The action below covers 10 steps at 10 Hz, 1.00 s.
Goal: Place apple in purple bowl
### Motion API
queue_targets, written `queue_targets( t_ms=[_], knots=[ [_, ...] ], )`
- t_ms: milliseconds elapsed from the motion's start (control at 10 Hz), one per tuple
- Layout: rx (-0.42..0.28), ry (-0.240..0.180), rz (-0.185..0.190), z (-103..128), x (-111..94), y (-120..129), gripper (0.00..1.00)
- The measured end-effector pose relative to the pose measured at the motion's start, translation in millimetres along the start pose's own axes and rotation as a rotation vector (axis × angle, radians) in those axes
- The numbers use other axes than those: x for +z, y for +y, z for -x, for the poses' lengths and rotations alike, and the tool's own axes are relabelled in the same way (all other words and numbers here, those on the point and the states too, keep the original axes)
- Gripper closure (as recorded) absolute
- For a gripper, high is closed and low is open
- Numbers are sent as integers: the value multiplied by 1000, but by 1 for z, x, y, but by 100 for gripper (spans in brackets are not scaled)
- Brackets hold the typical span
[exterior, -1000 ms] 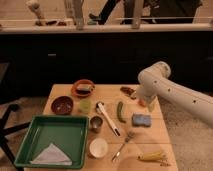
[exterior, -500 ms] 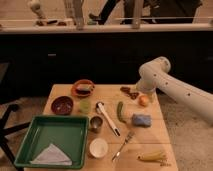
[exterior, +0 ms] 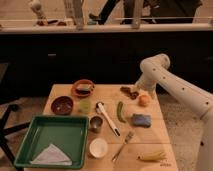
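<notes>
1. Wooden table (exterior: 150,136) with loads of stuff on it, and the arm comes in from the right side of the view.
2. The gripper (exterior: 143,91) hangs low over the far right part of the table, with its jaws spread and not gripping anything.
3. The apple (exterior: 144,100) sits on the wood right below the gripper, on the camera side of it. Can't tell if the two touch.
4. The purple bowl (exterior: 62,106) is well apart from the gripper, way off to the left across the table.
5. Just left of the gripper is a dark red lumpy cluster (exterior: 130,92), near the apple but not touching it.
6. Toward the camera from the gripper there's a blue sponge (exterior: 141,119), with a green pod (exterior: 120,111) just left of that.
7. The orange bowl (exterior: 74,90) is off to the gripper's left, a bit further back than the purple bowl. There's something in it that I can't make out.
8. Furthest from the gripper, in the near left corner, is a green tray (exterior: 55,132) with a white sheet (exterior: 50,155) in it.
9. A metal cup (exterior: 96,123) and a white cup (exterior: 98,148) stand by the tray's right side.
10. A fork (exterior: 122,145) and a banana (exterior: 151,156) lie by the near edge, well below the gripper.
</notes>
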Motion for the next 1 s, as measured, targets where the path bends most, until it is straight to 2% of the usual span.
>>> queue_targets(
  t_ms=[300, 500, 800, 1000],
  knots=[
    [-23, -17, 19, -12, 9, 8, 20],
    [-32, -35, 11, -23, 12, 12, 20],
    [-68, -94, -15, -36, 18, 20, 20],
    [-143, -178, -30, -39, 27, 23, 20]
  ],
)
